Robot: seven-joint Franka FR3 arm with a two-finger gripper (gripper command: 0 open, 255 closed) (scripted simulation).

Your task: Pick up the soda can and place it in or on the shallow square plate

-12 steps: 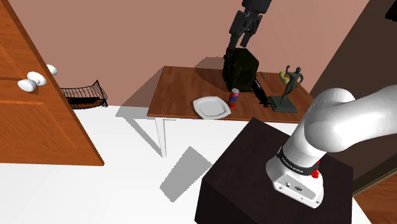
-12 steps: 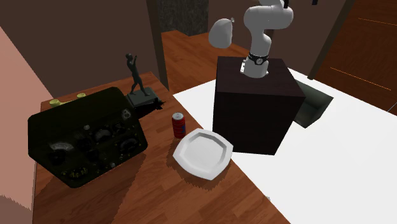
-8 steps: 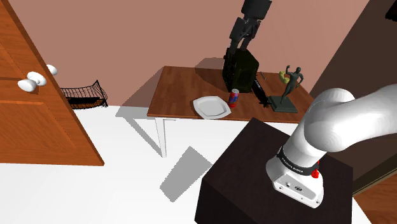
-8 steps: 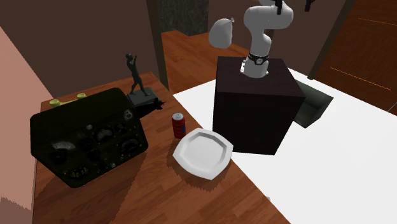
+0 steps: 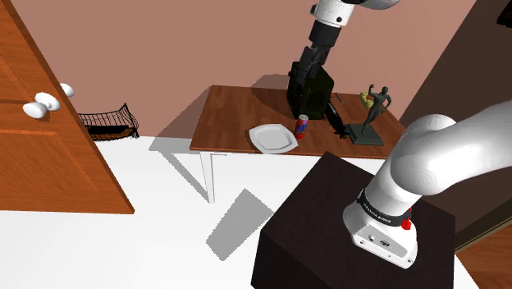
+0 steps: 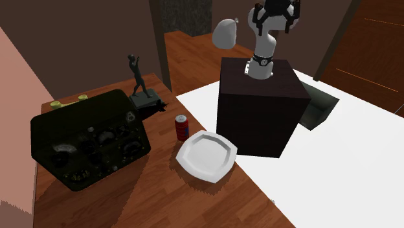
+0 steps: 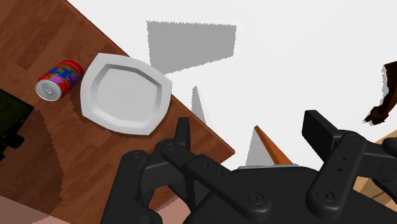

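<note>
The soda can (image 5: 302, 126), red with a blue band, stands upright on the brown wooden table (image 5: 234, 111). Close beside it lies the white shallow square plate (image 5: 272, 138). In the second exterior view the can (image 6: 182, 127) stands just behind the plate (image 6: 207, 155). My gripper (image 5: 298, 82) hangs high above the can, in front of a black box. It is open, its fingers spread wide around nothing (image 6: 276, 18). The wrist view looks down past the open gripper (image 7: 251, 130) on the can (image 7: 58, 79) and the plate (image 7: 126, 93), both far below.
A large black radio-like box (image 6: 87, 139) stands on the table behind the can. A dark figurine (image 6: 138, 81) and a yellow object (image 6: 65, 102) stand near it. The dark stand (image 6: 259, 103) lies close to the table's edge. A wire basket (image 5: 107, 119) and a wooden door (image 5: 33, 139) are at the shoulder view's left.
The arm has lowered the gripper toward the table, and more of the white forearm shows at the shoulder view's top. The gripper has come into the second exterior view's top. Can and plate have not moved.
</note>
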